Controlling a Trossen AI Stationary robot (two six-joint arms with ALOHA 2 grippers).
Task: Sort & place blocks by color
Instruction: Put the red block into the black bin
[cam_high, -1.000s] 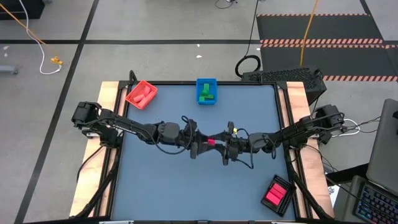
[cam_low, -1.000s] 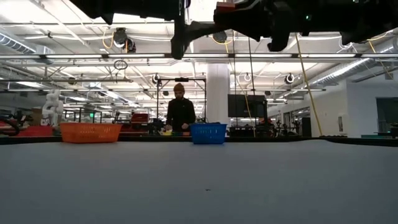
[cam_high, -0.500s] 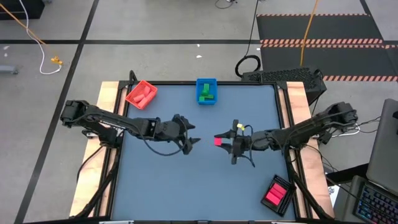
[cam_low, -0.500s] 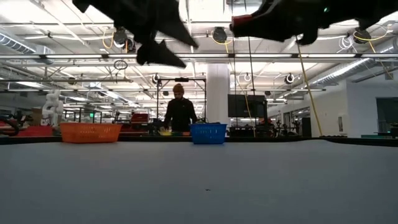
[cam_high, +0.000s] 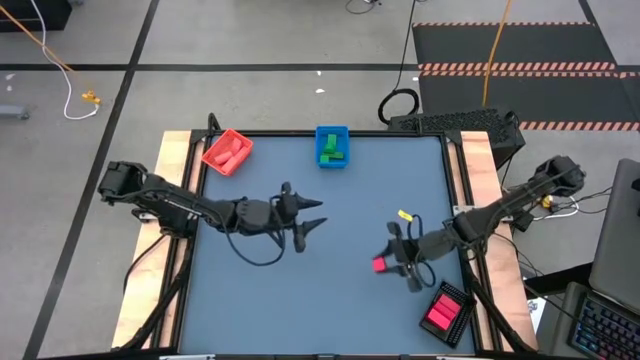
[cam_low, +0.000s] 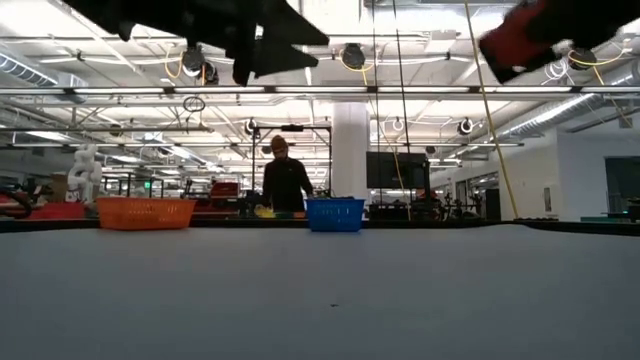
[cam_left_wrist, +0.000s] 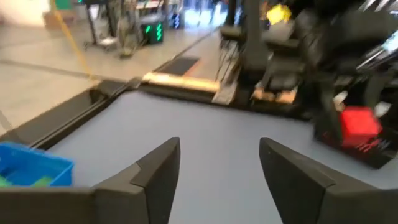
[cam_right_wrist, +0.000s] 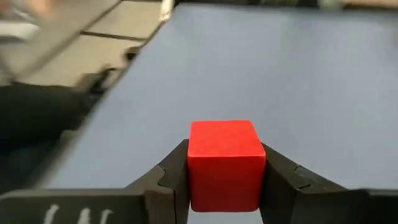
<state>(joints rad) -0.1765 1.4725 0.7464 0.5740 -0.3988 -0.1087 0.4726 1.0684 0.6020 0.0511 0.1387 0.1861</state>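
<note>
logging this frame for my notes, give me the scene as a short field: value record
right gripper: fingers shut on a red cube, above the table's right side
left gripper: fingers open, empty, above table centre-left
red tray: far left corner, pink blocks inside
blue tray: far edge, green blocks inside
black tray: near right corner, red blocks inside
table: no loose blocks visible

Low view: both arms cropped by the top edge. Red tray (cam_high: 227, 152) and black tray (cam_high: 446, 312) (at opposite table corners) hold pieces.
</note>
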